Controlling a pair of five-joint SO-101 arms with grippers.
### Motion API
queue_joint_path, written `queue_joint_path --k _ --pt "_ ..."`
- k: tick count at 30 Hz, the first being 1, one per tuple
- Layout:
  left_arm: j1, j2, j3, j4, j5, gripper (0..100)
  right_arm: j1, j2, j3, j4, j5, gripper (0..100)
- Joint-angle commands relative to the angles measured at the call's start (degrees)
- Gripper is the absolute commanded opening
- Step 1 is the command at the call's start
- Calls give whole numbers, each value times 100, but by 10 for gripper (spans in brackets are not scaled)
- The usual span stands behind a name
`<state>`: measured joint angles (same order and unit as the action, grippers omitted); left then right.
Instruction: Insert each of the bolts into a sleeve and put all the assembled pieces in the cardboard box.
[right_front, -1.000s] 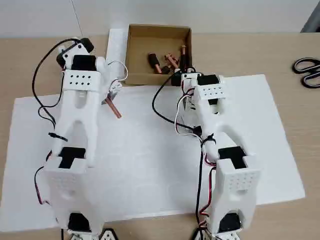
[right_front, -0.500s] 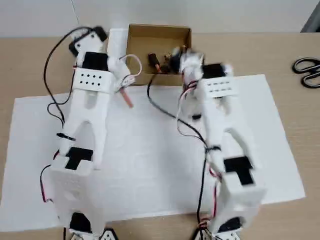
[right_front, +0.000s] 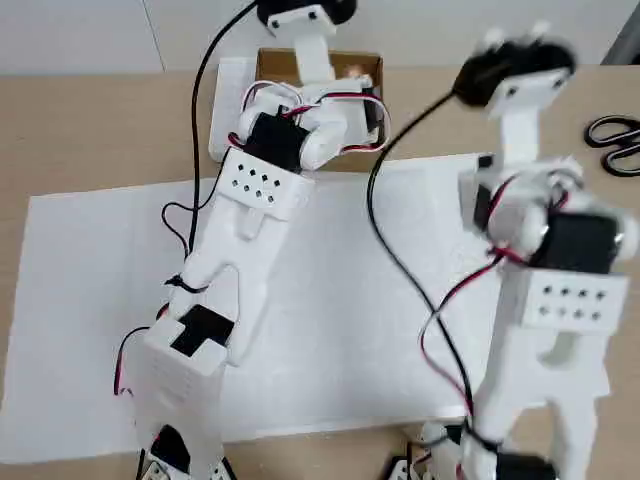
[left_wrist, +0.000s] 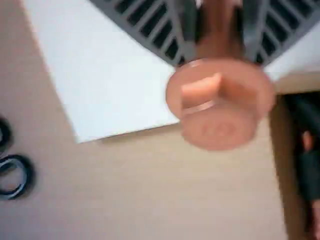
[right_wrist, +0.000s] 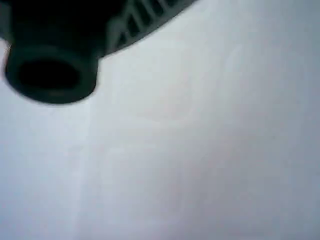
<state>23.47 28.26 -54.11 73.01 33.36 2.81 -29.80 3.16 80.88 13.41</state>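
The left pincer (left_wrist: 218, 25) was closed narrowly on a copper-coloured bolt (left_wrist: 220, 107), its 2 grey fingers (left_wrist: 186, 20) pressed against the shank. The wide flanged head pointed toward the wrist camera. In the high view the left arm (right_front: 250, 200) stretched toward 12 o'clock, its wrist over the near edge of the cardboard box (right_front: 268, 65). From the left wrist view, the bolt hung above the border where the white sheet (right_front: 100, 280) met the bare table (right_front: 100, 120), just beside the box wall. A dark piece (left_wrist: 304, 165) lay inside the box.

The right pincer (right_wrist: 55, 25) held a black sleeve (right_wrist: 50, 75), with the open bore facing the wrist camera and plain white sheet behind it. The right arm (right_front: 560, 270) stood raised over the sheet's 3 o'clock side, well apart from the box.

A pair of scissors (right_front: 615, 140) lay on the table at about 2 o'clock, off the sheet.
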Motion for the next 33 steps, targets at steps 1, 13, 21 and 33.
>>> queue_joint_path --k 1,13,21,33 --pt "185 -114 -637 -79 -229 6 -180 -1420 2286 -2026 -62 4" --pt "466 -105 -980 18 -545 6 -743 -3908 7842 -7767 -70 2" --pt "1046 -105 -1147 53 -712 6 -101 -3644 8079 -8514 -70 2" --pt "1714 114 -901 -967 -1081 6 -92 -2774 8044 -9604 -79 2"
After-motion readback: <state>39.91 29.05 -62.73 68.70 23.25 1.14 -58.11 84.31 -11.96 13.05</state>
